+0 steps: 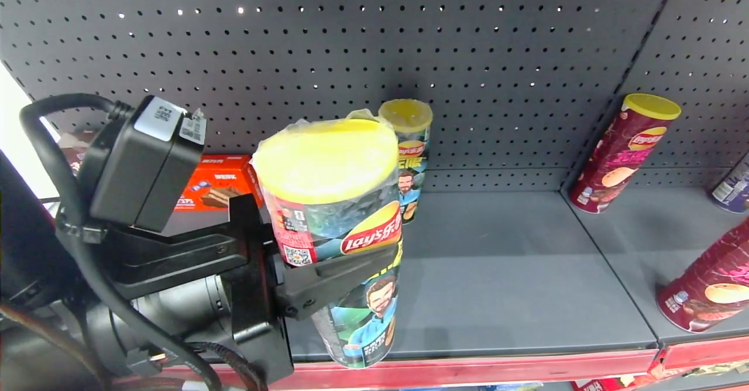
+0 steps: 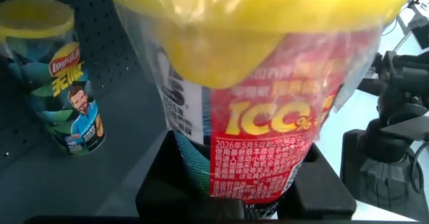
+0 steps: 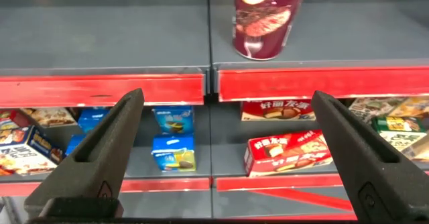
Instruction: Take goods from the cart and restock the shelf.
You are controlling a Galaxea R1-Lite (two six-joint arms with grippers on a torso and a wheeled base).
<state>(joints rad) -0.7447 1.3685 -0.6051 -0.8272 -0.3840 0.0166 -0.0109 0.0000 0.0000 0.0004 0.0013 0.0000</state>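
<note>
Here, chip can [image 1: 330,203] clamped upright in left gripper [image 1: 336,247] over shelf [image 1: 497,274] front.
Held vertical, likely to stand before matching rear can [image 1: 408,145]; right gripper [image 3: 228,100] spread, empty.

We see a can [image 1: 330,215] at centre, at the shelf [image 1: 497,274] front; a second can [image 1: 408,145] behind it, a box [image 1: 217,181] left, leaning cans [image 1: 623,154] right.

Chips can [image 2: 261,150] lid cut off by edge; orange box [image 1: 219,178] part-hidden.
</note>
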